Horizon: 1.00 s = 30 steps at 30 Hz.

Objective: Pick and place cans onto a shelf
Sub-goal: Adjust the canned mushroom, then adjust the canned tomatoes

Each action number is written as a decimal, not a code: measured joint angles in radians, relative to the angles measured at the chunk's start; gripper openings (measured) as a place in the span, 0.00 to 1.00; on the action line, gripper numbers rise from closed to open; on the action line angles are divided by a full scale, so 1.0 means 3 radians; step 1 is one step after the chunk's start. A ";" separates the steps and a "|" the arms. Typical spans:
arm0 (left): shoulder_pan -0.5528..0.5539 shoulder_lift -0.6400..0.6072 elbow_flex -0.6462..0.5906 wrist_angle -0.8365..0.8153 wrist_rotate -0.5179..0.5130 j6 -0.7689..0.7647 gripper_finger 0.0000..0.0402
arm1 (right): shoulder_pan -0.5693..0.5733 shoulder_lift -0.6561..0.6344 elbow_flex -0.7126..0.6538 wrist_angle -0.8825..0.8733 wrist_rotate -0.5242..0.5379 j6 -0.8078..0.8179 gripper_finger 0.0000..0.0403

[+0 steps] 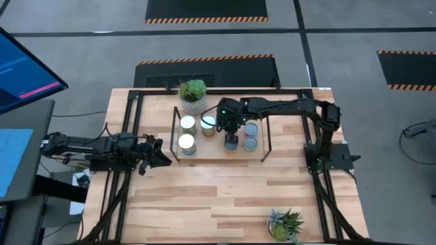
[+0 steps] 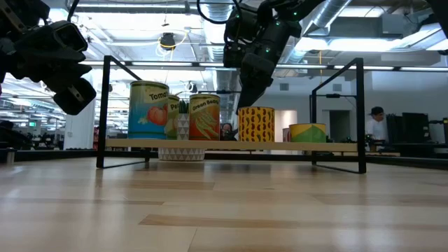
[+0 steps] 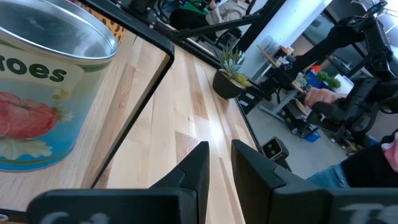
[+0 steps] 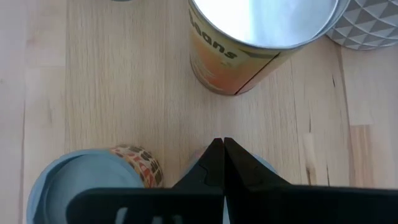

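Several cans stand upright on the low wooden shelf (image 1: 208, 145): a tomato can (image 2: 148, 110), a green beans can (image 2: 204, 117), a yellow patterned can (image 2: 255, 124) and a short one (image 2: 306, 131). My right gripper (image 4: 219, 144) is shut and slants down over the shelf's middle, among the cans (image 1: 230, 131). Its tips hang just above the yellow can's top (image 2: 246, 103). A pale can lid (image 4: 264, 169) shows partly behind its fingers. My left gripper (image 3: 219, 149) waits left of the shelf (image 1: 163, 153). It is open by a narrow gap with nothing in it, and the tomato can (image 3: 43, 87) stands close beside it. My right gripper points down at a slant from the table's right side, fingers shut together. Its tips end right at the top of a can (image 2: 246, 107). I cannot tell whether they touch that can; the fingers themselves hide the spot in the right wrist view.
A white patterned pot with a succulent (image 1: 193, 95) stands behind the shelf's far left corner. A spiky potted plant (image 1: 286, 223) sits at the table's near right. Black wire frames (image 2: 105, 112) rise at both shelf ends. Bare wood lies in front of the shelf (image 1: 218, 190).
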 joint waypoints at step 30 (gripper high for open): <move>-0.0001 0.0000 0.0089 -0.0256 0.0383 -0.0528 0.14 | 0.0407 -0.0012 0.1468 -0.1277 0.0030 0.0133 0.03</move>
